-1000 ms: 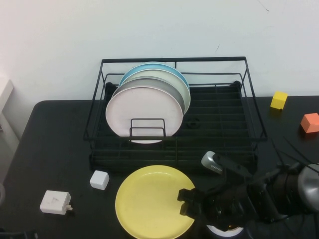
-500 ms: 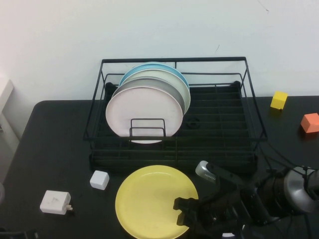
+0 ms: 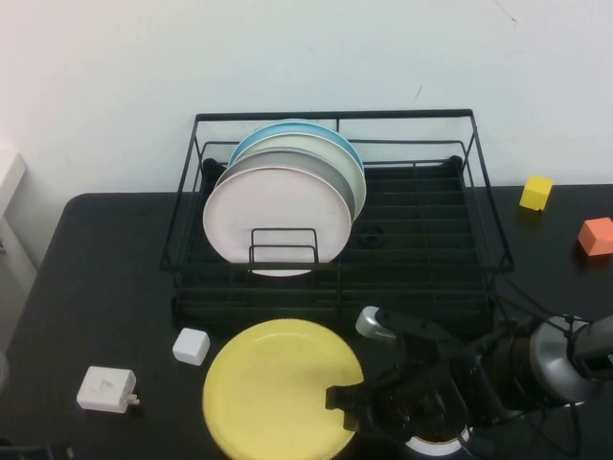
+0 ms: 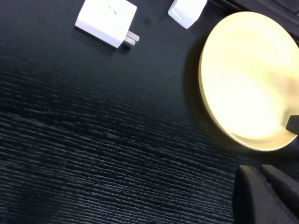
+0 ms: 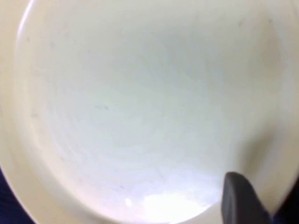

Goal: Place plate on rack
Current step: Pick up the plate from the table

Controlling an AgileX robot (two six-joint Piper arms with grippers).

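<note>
The right gripper (image 3: 347, 410) sits at the plate's (image 3: 278, 388) near-right rim; whether it grips, I cannot tell. The left gripper (image 4: 265, 193) hovers well above the table, off to the side of the plate, fingers together. The plate lies flat in front of the rack (image 3: 421, 240). It looks stiff, slick and breakable; best pinched at the rim.

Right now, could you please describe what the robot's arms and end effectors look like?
The right arm is black, with a shiny silver-grey cylindrical joint and thin black cables looping beside it; its right end effector is matte black with blocky fingers. The left end effector shows only as dark, rounded matte-black fingers. No markings are visible.
</note>
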